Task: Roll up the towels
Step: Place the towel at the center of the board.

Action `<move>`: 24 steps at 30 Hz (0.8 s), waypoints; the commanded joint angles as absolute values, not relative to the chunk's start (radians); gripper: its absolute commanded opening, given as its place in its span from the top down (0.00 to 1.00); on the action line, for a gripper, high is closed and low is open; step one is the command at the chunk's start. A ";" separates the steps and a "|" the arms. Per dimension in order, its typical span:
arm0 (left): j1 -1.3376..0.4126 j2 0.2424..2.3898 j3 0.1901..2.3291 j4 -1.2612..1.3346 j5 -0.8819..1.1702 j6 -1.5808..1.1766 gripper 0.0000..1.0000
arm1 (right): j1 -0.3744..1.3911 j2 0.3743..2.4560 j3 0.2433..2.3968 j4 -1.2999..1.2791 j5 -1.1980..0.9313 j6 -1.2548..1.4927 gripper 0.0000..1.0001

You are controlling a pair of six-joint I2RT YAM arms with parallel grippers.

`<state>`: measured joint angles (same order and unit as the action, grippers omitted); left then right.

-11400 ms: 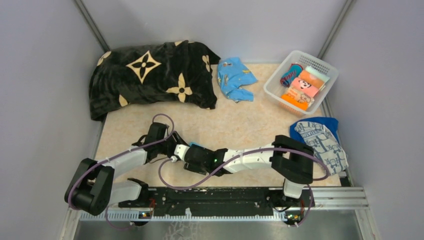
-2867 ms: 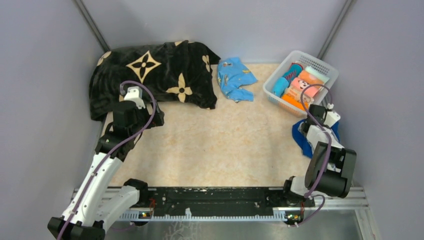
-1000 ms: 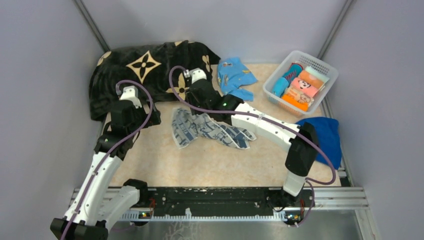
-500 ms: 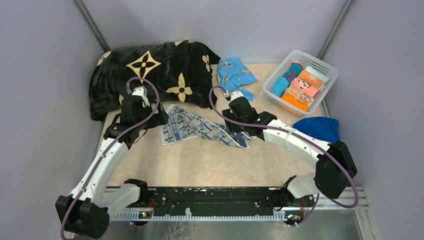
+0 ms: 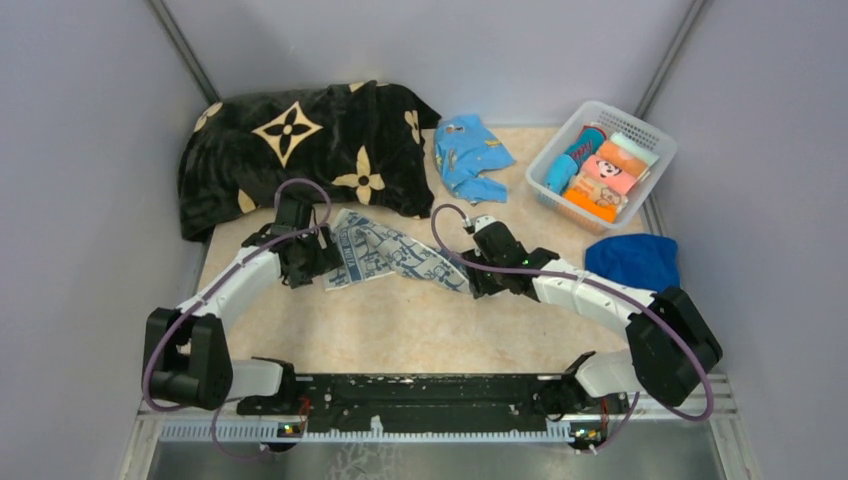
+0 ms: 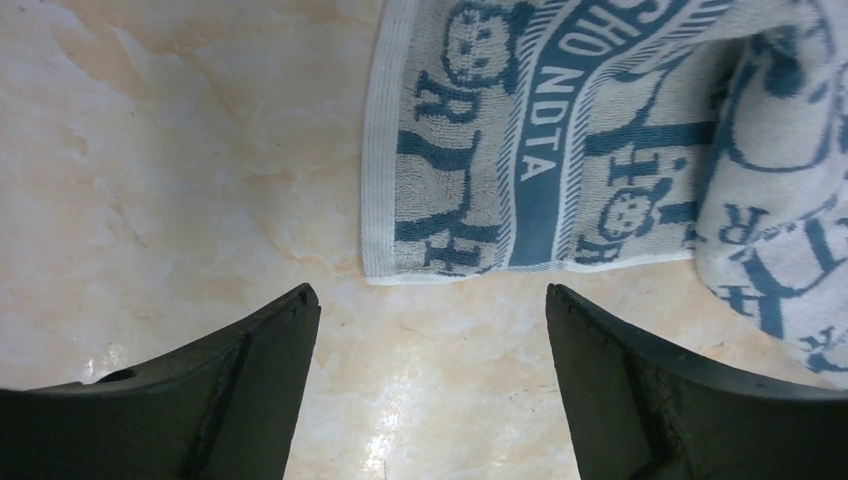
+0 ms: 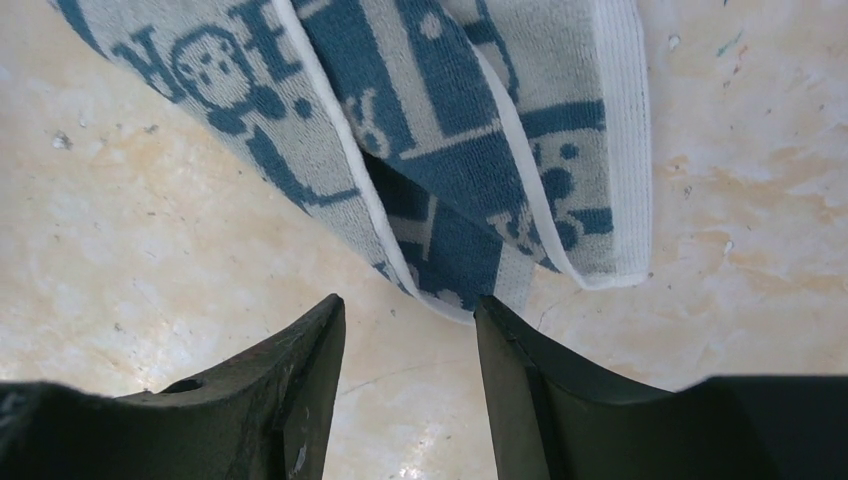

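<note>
While both arms sit low over the counter [image 5: 420, 320], the white towel with dark-blue print [image 5: 395, 255] lies stretched left to right across the middle, just near of the black blanket with cream flowers [image 5: 300, 150], rumpled, not flat.

Left end effector [image 5: 318, 265] is at the towel's left end. In the left wrist view its jaws stand wide and hold nothing [image 6: 428, 292], and the towel's hemmed corner [image 6: 400, 250] lies flat on the counter just ahead of them.

Right end effector [image 5: 474, 283] is at the right end, gap narrower [image 7: 408, 300], also holding nothing. There the towel [image 7: 450, 150] is folded over itself, two or three layers stacked.

Turquoise towel [image 5: 470, 155] is crumpled far centre. Royal-blue towel [image 5: 632, 258] is bunched at the right edge. White basket [image 5: 540, 175], far right, holds rolled cloths.

Handling, as judgement: terry is light, limp and won't keep shape, and the pile gives good friction, so slip is unlikely. Best hold is probably the hemmed corners, one per end effector, pinched low against the counter. At the right end, take the top layer only or the fold stays in. Likely step is spreading it flat before rolling; no roll started on this towel.
</note>
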<state>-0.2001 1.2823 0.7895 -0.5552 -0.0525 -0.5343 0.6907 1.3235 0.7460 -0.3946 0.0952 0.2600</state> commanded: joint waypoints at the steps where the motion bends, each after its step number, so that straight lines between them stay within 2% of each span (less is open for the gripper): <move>1: -0.198 1.356 0.788 -0.562 -0.052 -0.580 0.15 | 0.678 1.320 0.742 -0.270 0.059 0.242 0.49; 4: -0.199 1.402 0.785 -0.557 -0.069 -0.585 0.27 | 0.677 1.324 0.734 -0.242 0.040 0.239 0.49; 7: -0.204 1.440 0.796 -0.577 -0.100 -0.587 0.34 | 0.675 1.324 0.725 -0.220 0.028 0.235 0.49; 11: -0.231 1.473 0.814 -0.618 -0.170 -0.597 0.41 | 0.675 1.312 0.705 -0.185 0.006 0.236 0.49; 14: -0.242 1.509 0.825 -0.635 -0.208 -0.604 0.42 | 0.675 1.308 0.690 -0.169 0.003 0.235 0.49; 22: -0.268 1.598 0.836 -0.642 -0.237 -0.619 0.52 | 0.673 1.290 0.670 -0.149 -0.016 0.227 0.49; 24: -0.273 1.611 0.825 -0.631 -0.235 -0.621 0.57 | 0.673 1.284 0.666 -0.143 -0.023 0.230 0.49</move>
